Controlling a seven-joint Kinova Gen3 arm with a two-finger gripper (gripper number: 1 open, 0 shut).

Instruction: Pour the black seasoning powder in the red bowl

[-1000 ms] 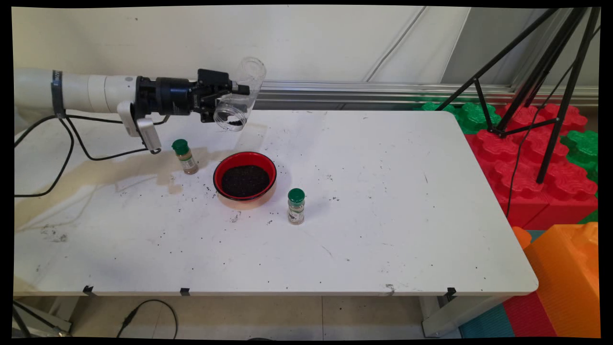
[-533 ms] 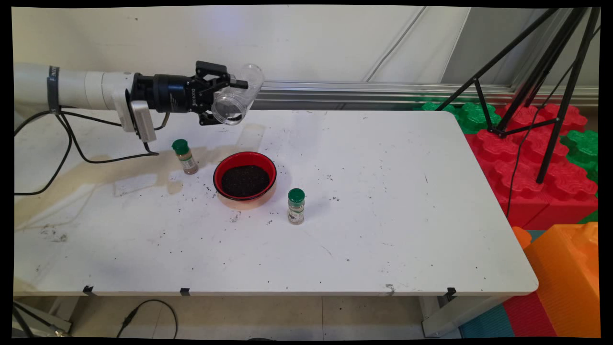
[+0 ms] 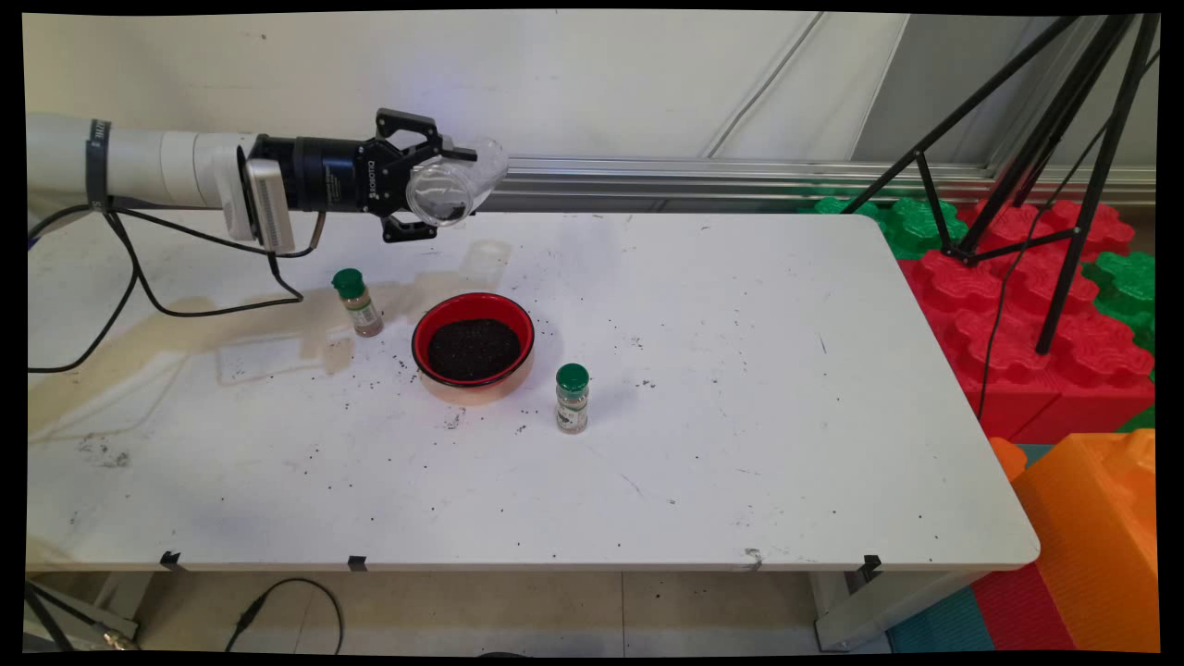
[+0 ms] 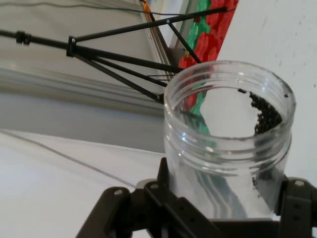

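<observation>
Holding the clear plastic jar by its body, the gripper has its two black fingers pressed against opposite sides of the jar wall, as the hand view shows at the bottom edge. I see the jar lying roughly on its side, high above the far part of the white table, with its open threaded mouth turned toward the main camera. In the hand view a small clump of dark granules clings to the inside wall near the rim; the rest of the jar looks empty.

Below and slightly nearer sits the red bowl, filled with the same dark granules and not directly under the mouth. A green-capped spice bottle stands just to the bowl's left, and a second green-capped spice bottle stands near its right front. Loose grains are scattered on the tabletop around the bowl.

In my judgement, the grip must stay firm, since the smooth wall could slip while the jar is on its side. I would rotate the wrist slowly, because the clinging grains can drop outside the bowl. I would also keep the hanging black cable away from the left bottle.
</observation>
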